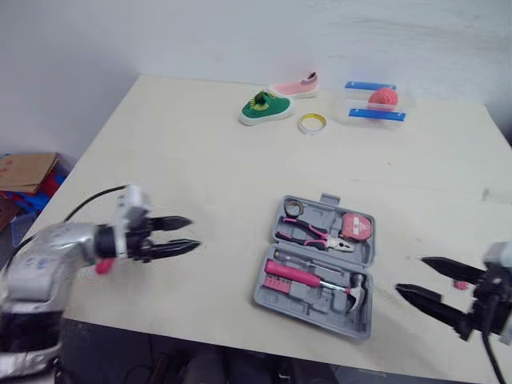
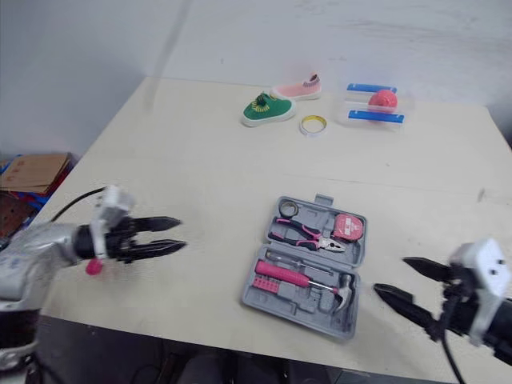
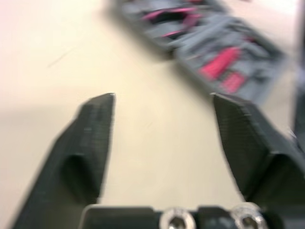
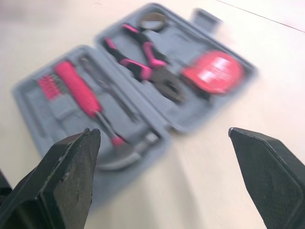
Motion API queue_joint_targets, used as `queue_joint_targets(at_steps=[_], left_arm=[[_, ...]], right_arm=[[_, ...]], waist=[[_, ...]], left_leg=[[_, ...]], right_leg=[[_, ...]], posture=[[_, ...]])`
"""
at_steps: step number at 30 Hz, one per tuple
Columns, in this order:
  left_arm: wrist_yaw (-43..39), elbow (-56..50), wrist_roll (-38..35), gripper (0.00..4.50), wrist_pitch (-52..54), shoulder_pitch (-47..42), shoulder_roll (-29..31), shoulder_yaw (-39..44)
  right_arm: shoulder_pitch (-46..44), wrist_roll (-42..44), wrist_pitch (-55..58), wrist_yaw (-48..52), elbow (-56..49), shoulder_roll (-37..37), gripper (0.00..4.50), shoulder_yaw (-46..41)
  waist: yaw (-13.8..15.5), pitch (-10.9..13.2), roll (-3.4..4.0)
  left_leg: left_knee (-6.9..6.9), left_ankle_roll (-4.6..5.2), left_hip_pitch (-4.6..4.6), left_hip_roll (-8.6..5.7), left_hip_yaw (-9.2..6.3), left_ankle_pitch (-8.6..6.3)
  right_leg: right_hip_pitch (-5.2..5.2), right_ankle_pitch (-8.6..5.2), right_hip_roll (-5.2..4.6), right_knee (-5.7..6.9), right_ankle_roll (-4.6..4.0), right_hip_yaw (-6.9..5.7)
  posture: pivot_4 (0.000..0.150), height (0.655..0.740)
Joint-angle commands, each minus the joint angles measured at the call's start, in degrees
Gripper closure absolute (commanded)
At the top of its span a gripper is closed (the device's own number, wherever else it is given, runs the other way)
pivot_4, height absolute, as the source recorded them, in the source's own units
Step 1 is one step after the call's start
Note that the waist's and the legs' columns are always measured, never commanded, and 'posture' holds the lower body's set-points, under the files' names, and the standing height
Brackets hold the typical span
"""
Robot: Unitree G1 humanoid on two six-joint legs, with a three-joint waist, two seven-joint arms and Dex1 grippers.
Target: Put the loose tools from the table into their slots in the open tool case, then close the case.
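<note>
Overhead, the left gripper (image 1: 194,234) and right gripper (image 1: 410,274) flank the open tool case (image 1: 306,302); wrist views confirm both gape empty.

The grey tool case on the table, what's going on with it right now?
The grey plastic tool case lies open on the beige table, with the pink-handled hammer, pink-handled pliers and round pink tape measure in their slots. The left gripper and right gripper hover open and empty on either side of it. Closing the case is not yet done.
</note>
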Motion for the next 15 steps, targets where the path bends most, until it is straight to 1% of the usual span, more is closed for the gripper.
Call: queue_joint_targets(at_steps=[1,2,3,4,5,6,7,9,11,15], left_arm=[[7.0,7.0,-0.8,0.07,-1.0,5.2,1.1,15.7],[7.8,8.6,-1.2,0.07,-0.6,8.0,2.0,20.9],[8.4,9.6,-1.5,0.07,-0.3,10.0,2.6,24.5],[7.6,11.9,0.0,0.07,-2.7,13.7,3.9,27.5],[6.7,13.2,1.7,0.07,-5.1,16.6,5.2,28.9],[6.1,14.3,2.4,0.07,-6.5,18.0,6.4,29.3],[5.8,15.1,2.5,0.07,-7.5,18.8,7.2,29.5],[5.9,16.0,2.2,0.07,-8.5,18.4,8.2,28.7],[5.6,16.0,1.8,0.07,-8.8,17.3,8.7,27.3],[1.8,6.0,-1.8,0.07,-5.1,14.2,9.4,17.9]], right_arm=[[0.0,-8.8,-5.9,3.3,10.1,-2.1,0.0,-2.3],[-0.2,-10.3,-7.2,4.5,15.0,-2.7,0.0,-3.2],[-0.4,-11.5,-8.2,5.6,18.5,-3.2,0.0,-3.8],[0.4,-13.7,-10.4,7.8,23.0,-4.0,0.0,-4.5],[0.7,-15.1,-11.7,9.2,27.1,-4.8,0.0,-5.5],[0.5,-16.1,-12.8,10.2,30.3,-5.5,0.0,-6.4],[0.3,-16.8,-13.6,11.0,32.5,-6.0,0.0,-7.0],[-0.5,-17.5,-14.4,12.2,34.8,-6.6,0.0,-7.6],[-1.1,-17.9,-14.4,12.9,34.7,-6.5,0.0,-7.4],[-2.9,-13.4,-9.9,8.1,21.8,-1.1,0.0,-5.6]], waist=[[0.0,0.2,-0.31],[0.0,0.2,-0.44],[-0.1,0.3,-0.67],[-0.1,0.3,-0.71],[-0.2,0.3,-0.73],[-0.1,0.3,-0.67],[-0.1,0.3,-0.62],[0.5,0.3,-0.39],[0.8,0.4,-0.12],[1.5,0.4,-0.1]], left_leg=[[0.02,0.02,-0.01,0.0,0.0,-0.01],[0.01,0.04,-0.03,0.01,0.0,0.0],[0.01,0.06,-0.04,0.03,0.01,0.01],[0.0,0.07,-0.08,0.04,0.04,0.02],[-0.04,0.07,-0.09,0.05,0.05,0.02],[-0.06,0.08,-0.09,0.05,0.1,-0.05],[-0.16,0.09,-0.07,0.04,0.11,-0.09],[-0.21,-0.17,-0.08,0.03,0.11,-0.32],[-0.22,-0.18,-0.12,0.03,0.17,-0.32],[-0.64,-0.25,-0.1,0.03,0.32,-0.21]], right_leg=[[0.01,0.0,-0.02,-0.08,-0.01,-0.02],[0.02,-0.03,-0.04,-0.21,-0.11,-0.07],[0.02,0.0,-0.06,-0.31,-0.21,-0.13],[0.01,-0.17,-0.14,-0.43,-0.77,-0.18],[0.02,-0.31,-0.17,-0.52,-1.08,-0.19],[0.01,-0.37,-0.19,-0.61,-1.19,-0.18],[0.04,-0.37,-0.25,-0.71,-1.2,-0.18],[0.04,-0.36,-0.36,-0.83,-1.21,-0.23],[0.05,-0.37,-0.63,-0.82,-1.21,-0.44],[0.04,-0.36,-0.78,-0.83,-1.21,-0.6]], posture=[[0.15,0.7304],[0.15,0.7304],[0.15,0.7304],[0.15,0.7304],[0.15,0.7304],[0.15,0.7304],[0.15,0.7304],[0.15,0.7304],[0.15,0.7304],[0.15,0.7304]])
